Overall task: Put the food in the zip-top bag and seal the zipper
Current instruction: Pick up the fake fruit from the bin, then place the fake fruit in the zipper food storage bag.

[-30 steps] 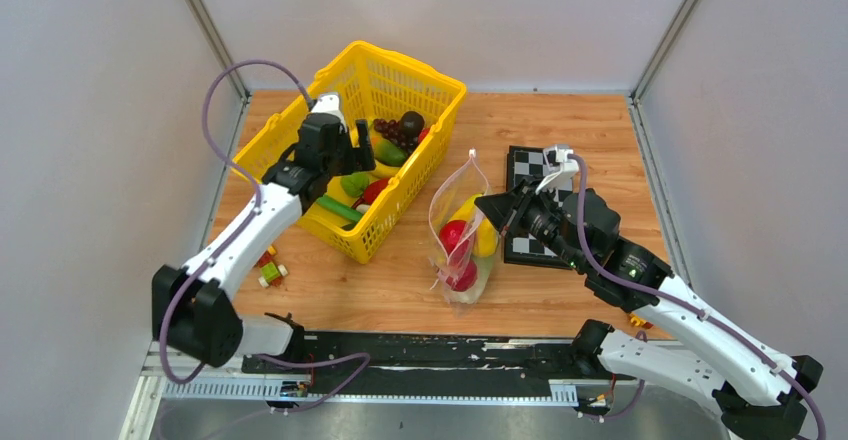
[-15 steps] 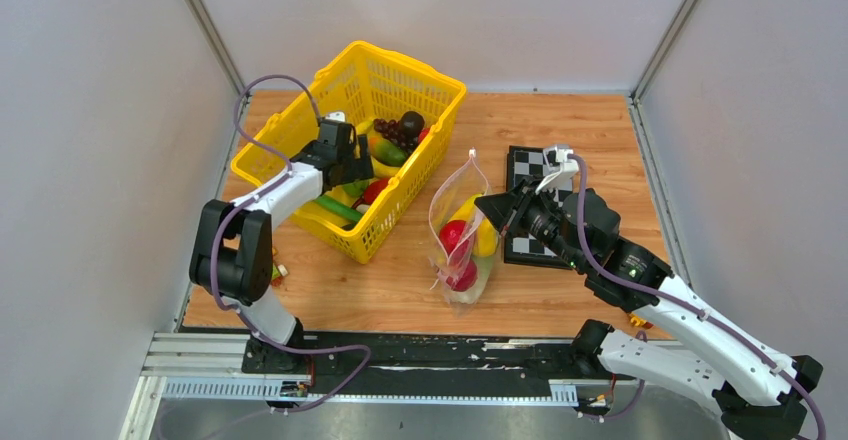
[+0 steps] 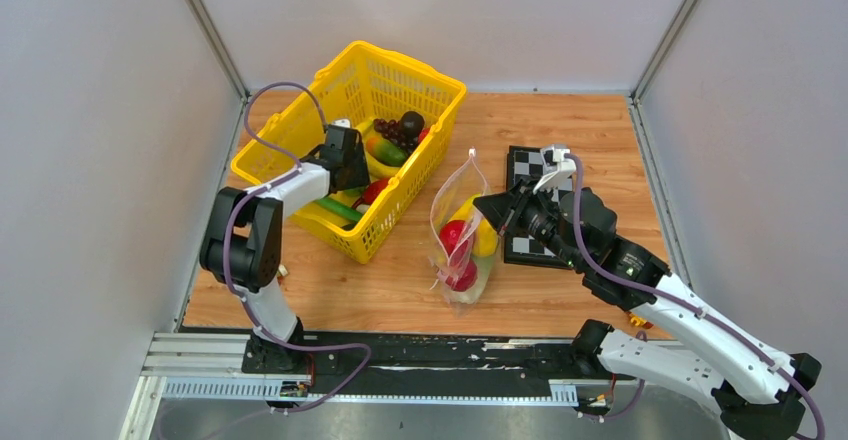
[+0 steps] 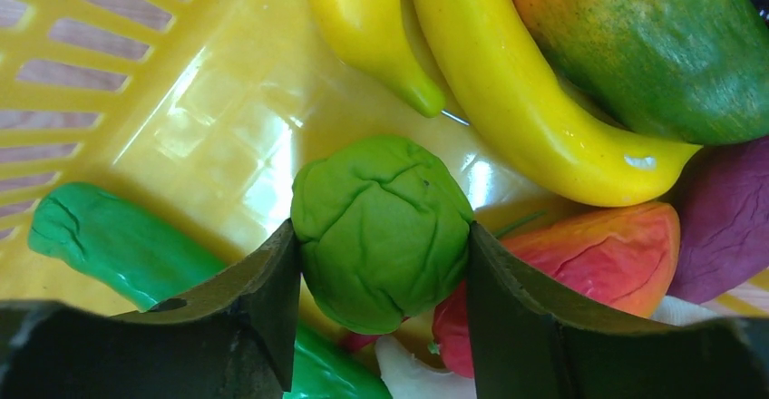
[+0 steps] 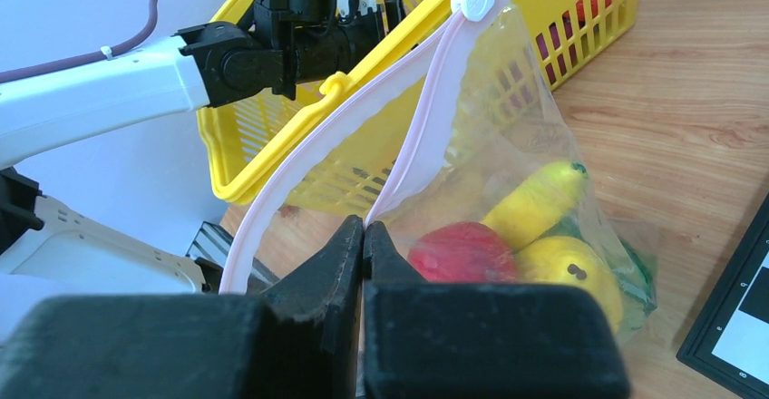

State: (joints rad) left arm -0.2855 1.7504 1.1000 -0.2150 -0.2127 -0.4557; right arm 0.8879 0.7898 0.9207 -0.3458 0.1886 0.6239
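Note:
My left gripper is down inside the yellow basket. In the left wrist view its jaws press both sides of a green lettuce. Around it lie yellow bananas, a green cucumber, a green-orange mango and a red-orange fruit. Purple grapes sit further back. My right gripper is shut on the pink zipper strip of the zip-top bag, holding its mouth up and open. Inside the bag are a red fruit, a banana and a yellow fruit.
A black-and-white chessboard lies flat right of the bag, partly under my right arm; its corner shows in the right wrist view. The basket wall stands just behind the bag. Grey walls enclose the wooden table.
My left arm has folded in and lowered its gripper deeper into the basket. The right gripper and the bag have stayed still.

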